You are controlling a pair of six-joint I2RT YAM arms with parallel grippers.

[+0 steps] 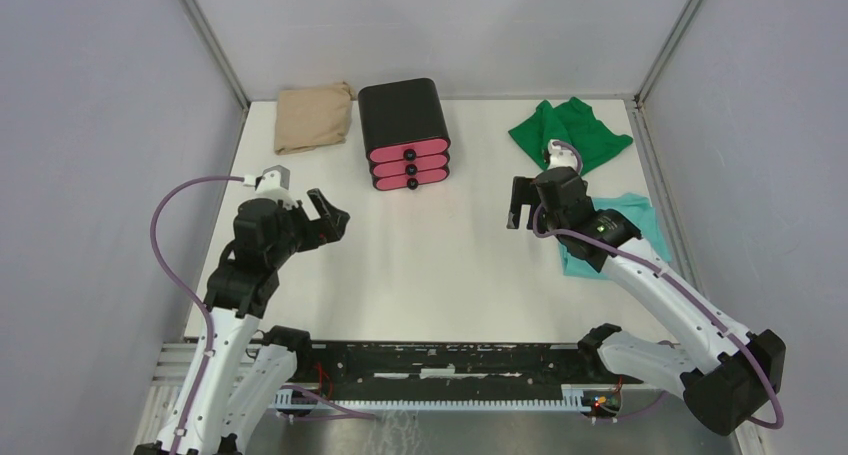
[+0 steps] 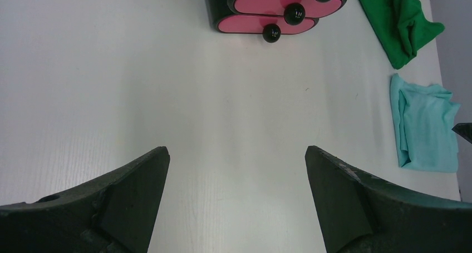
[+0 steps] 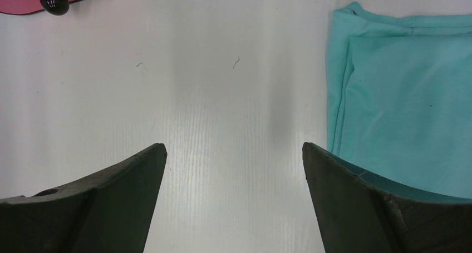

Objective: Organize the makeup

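No makeup piece shows in any view; the sponges, pad, pink piece, jar and compact are hidden or out of view. My left gripper (image 1: 328, 215) is open and empty, held over bare table left of centre; in its wrist view (image 2: 236, 153) only white tabletop lies between the jaws. My right gripper (image 1: 518, 205) is open and empty, right of centre, beside the teal cloth; its wrist view (image 3: 234, 150) shows bare table between the jaws.
A black box with three shut pink drawers (image 1: 405, 135) stands at the back centre, also in the left wrist view (image 2: 278, 11). Beige cloth (image 1: 313, 117) lies back left, green cloth (image 1: 572, 133) back right, teal cloth (image 1: 620, 233) under the right arm, also (image 3: 406, 97).
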